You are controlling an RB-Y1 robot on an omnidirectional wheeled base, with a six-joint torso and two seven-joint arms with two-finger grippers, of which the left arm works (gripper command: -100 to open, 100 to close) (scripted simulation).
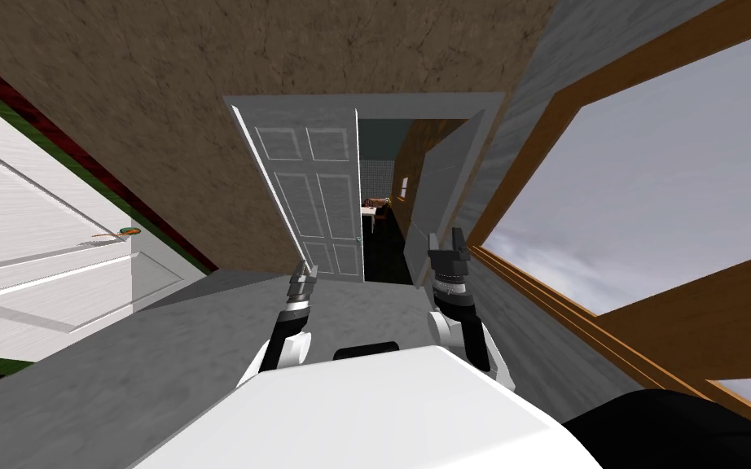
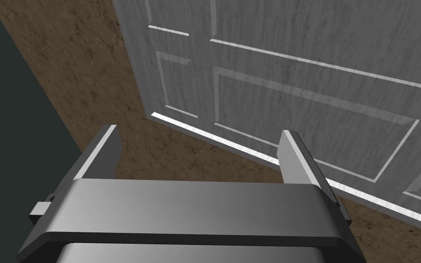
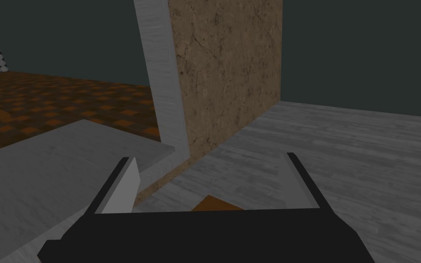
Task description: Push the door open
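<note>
Fingers (image 2: 292,155) spread, the left gripper (image 1: 304,269) hovers well short of the panelled door (image 1: 317,191), which stands ajar in the brown wall (image 1: 162,122). The right gripper (image 1: 445,238), also open-fingered, faces the doorway's frame (image 3: 161,77), near the window (image 1: 675,179).

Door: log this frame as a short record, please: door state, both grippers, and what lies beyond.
door: grey, panelled, partly open, with a gap at its handle side
left gripper: open, facing the door's upper panels; no contact
right gripper: open, low, near the frame
beyond: brown checkered wall past the frame
task: the door is not yet fully open
</note>
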